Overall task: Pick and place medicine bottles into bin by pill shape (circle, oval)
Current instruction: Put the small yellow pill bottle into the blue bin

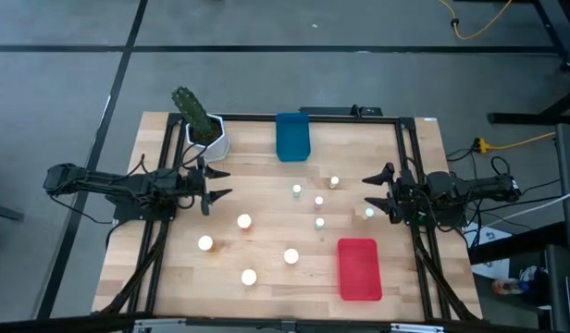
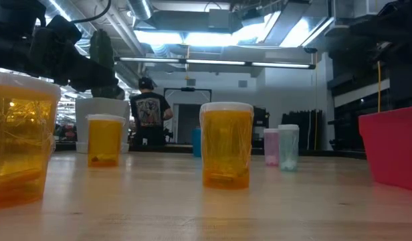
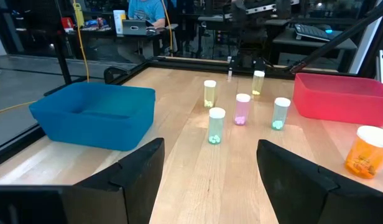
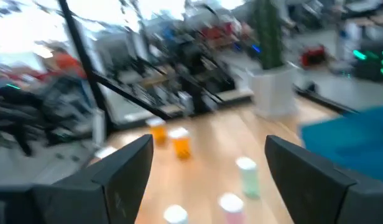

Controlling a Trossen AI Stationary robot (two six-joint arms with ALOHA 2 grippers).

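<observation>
Four larger orange medicine bottles with white caps stand on the table's near left part (image 1: 243, 221) (image 1: 205, 243) (image 1: 291, 256) (image 1: 249, 277). Several smaller pale bottles stand in the middle (image 1: 318, 201) (image 3: 216, 124). One small bottle (image 1: 368, 214) stands just by my right gripper's near finger. My left gripper (image 1: 225, 182) (image 3: 210, 180) is open and empty at the left, next to the cactus pot. My right gripper (image 1: 368, 191) (image 4: 210, 180) is open and empty at the right. Each points toward the table's middle.
A blue bin (image 1: 292, 137) stands at the far middle and a red bin (image 1: 358, 268) at the near right. A white pot with a green cactus (image 1: 206, 134) stands at the far left. A person (image 2: 149, 117) stands in the room behind the table.
</observation>
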